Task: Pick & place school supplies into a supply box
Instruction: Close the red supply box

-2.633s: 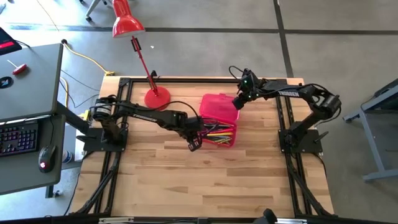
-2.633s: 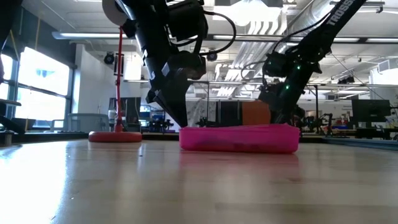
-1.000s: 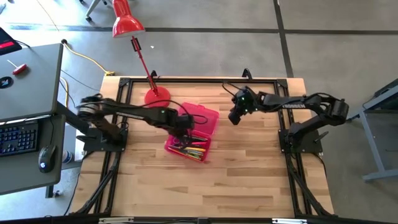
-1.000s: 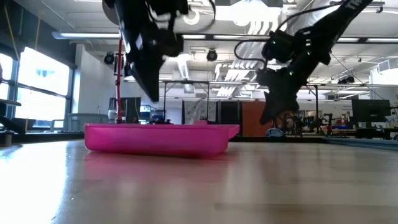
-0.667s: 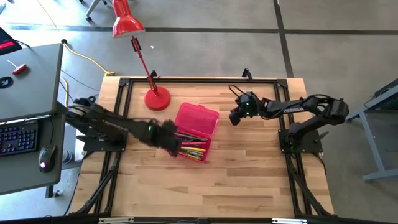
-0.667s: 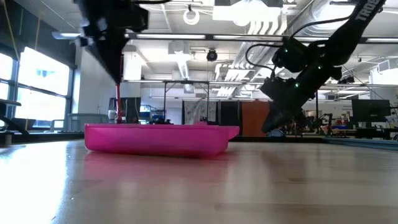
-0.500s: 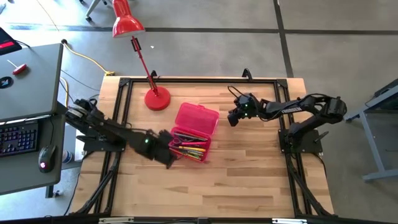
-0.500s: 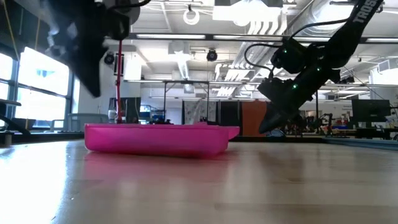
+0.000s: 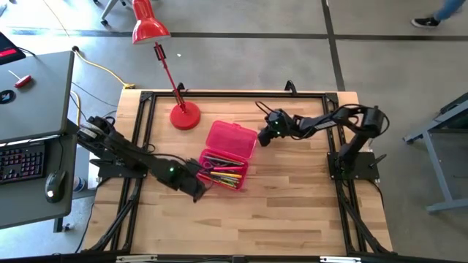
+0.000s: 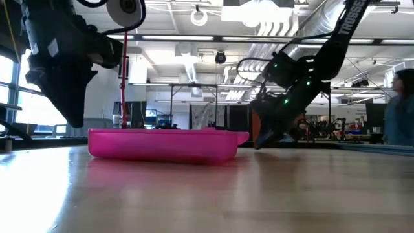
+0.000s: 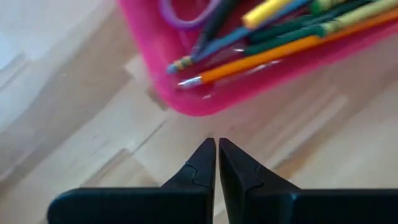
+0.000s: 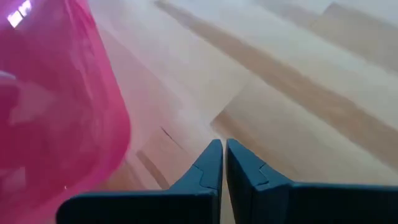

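Observation:
The open hot-pink supply box (image 9: 225,155) lies flat on the table; its lid (image 9: 232,137) is folded back toward the far side. Its tray (image 11: 186,102) holds orange, yellow, green and dark pencils (image 11: 273,37) and purple-handled scissors (image 11: 186,9). My left gripper (image 9: 196,187) is shut, low beside the tray's near-left corner; the left wrist view shows a strip of bare wood between its tips (image 11: 217,146) and the corner. My right gripper (image 9: 262,137) is shut, low just right of the lid (image 12: 56,112) and apart from it.
A red desk lamp stands with its round base (image 9: 184,115) on the table's far left, its head (image 9: 150,28) beyond the far edge. Bare wood (image 9: 278,212) fills the near half. A desk with a keyboard (image 9: 22,157) stands left of the table. A person (image 10: 398,103) is in the room behind.
Earlier the box slid toward the table's left and near side and turned; in the last second it has lain still. My left gripper has left the tray, moving toward the near-left, beside its corner. My right gripper has moved left toward the lid and lower.

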Motion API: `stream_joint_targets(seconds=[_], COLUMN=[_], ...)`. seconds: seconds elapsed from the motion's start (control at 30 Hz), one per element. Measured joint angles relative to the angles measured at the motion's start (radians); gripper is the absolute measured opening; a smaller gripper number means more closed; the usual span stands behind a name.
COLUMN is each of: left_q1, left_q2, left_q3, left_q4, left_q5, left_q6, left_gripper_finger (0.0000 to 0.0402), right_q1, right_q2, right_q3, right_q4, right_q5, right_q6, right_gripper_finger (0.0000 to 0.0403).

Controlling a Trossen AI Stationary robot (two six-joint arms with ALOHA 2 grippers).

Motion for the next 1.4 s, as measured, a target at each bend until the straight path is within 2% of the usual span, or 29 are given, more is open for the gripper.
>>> stream_joint_targets(seconds=[0.23,0.47,0.77,1.03,1.23,1.4], left_q1=[-0.015,-0.001,0.006,0.005,0.005,-0.016], left_q2=[0.000,0.000,0.000,0.000,0.001,-0.029], left_q3=[-0.002,-0.025,-0.025,-0.025,-0.018,0.056], left_q4=[0.033,0.040,0.043,0.052,0.048,-0.025], left_q5=[-0.055,-0.090,-0.148,-0.157,-0.165,-0.253], left_q6=[0.014,0.010,0.013,0.010,0.011,0.016], left_gripper_finger=[0.0053,0.0051,0.0025,0.0035,0.0023,0.0023], right_q1=[0.000,0.005,0.012,0.049,0.090,0.118], right_q2=[0.079,0.083,0.079,0.051,0.037,0.029], right_q3=[0.068,0.118,0.154,0.154,0.154,0.154], right_q4=[0.020,0.027,0.027,0.063,0.129,0.163], right_q5=[-0.058,-0.102,-0.264,-0.262,-0.265,-0.273], right_q6=[-0.048,-0.119,-0.148,-0.209,-0.259,-0.283], right_gripper_finger=[0.0000,0.0000,0.0000,0.0000,0.0000,0.0000])
